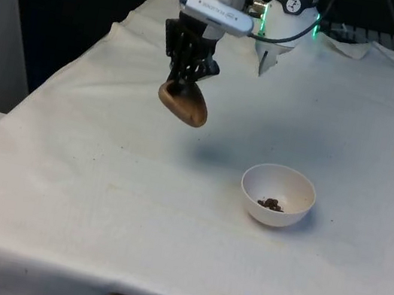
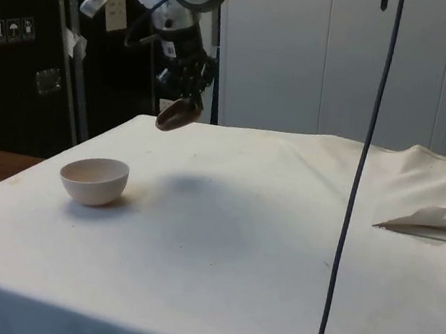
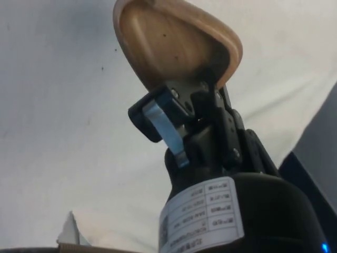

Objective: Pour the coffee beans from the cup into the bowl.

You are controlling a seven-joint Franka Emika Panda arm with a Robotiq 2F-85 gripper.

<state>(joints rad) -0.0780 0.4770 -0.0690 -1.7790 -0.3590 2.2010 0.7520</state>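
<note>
The gripper (image 1: 186, 77) hangs high over the white cloth (image 1: 100, 176), fingers clamped narrow on the rim of a wooden cup (image 1: 183, 104), and that cup is tilted well over, mouth tipped sideways. In the wrist view the cup's hollow (image 3: 168, 47) looks bare, pale wood with only a few dark specks. The white bowl (image 1: 278, 195) sits on the cloth at about four o'clock from the cup in the front view, well apart from it, with a small cluster of coffee beans (image 1: 271, 203) at its bottom. So my read is that the pour is largely done and the cup is away from the bowl. To finish well: keep the grip firm on the rim, since a tilted cup can slip in a narrow pinch; bring the cup upright before travelling, so any stray bean stays inside; then lower it gently onto bare cloth, clear of the bowl in the side view (image 2: 94, 180), and only then release.
</note>
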